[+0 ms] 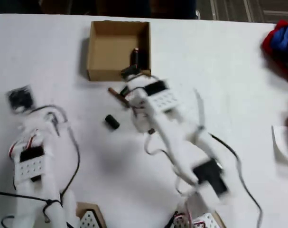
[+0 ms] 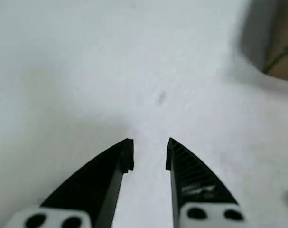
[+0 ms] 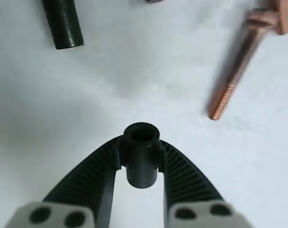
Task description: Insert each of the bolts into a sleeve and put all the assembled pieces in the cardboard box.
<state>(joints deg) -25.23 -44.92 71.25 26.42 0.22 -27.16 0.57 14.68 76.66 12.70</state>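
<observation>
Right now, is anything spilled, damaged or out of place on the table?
Nothing stands out. The right gripper holds a sleeve; three bolts and two more sleeves lie loose on the table, simply not assembled yet. The cardboard box sits upright.

Assembled piece [image 1: 134, 56] in cardboard box [image 1: 102, 47]; bolt [image 1: 116, 94] just before box; loose sleeve [image 1: 112, 122] nearer.

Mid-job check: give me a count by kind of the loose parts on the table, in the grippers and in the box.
Black sleeves: 3, one sleeve in the right gripper, two sleeves lying on the table.
Copper bolts: 3, all loose on the table.
Dark pieces in the cardboard box: 1, a dark piece too blurred to tell whether it is assembled.
Total: 7.
</observation>
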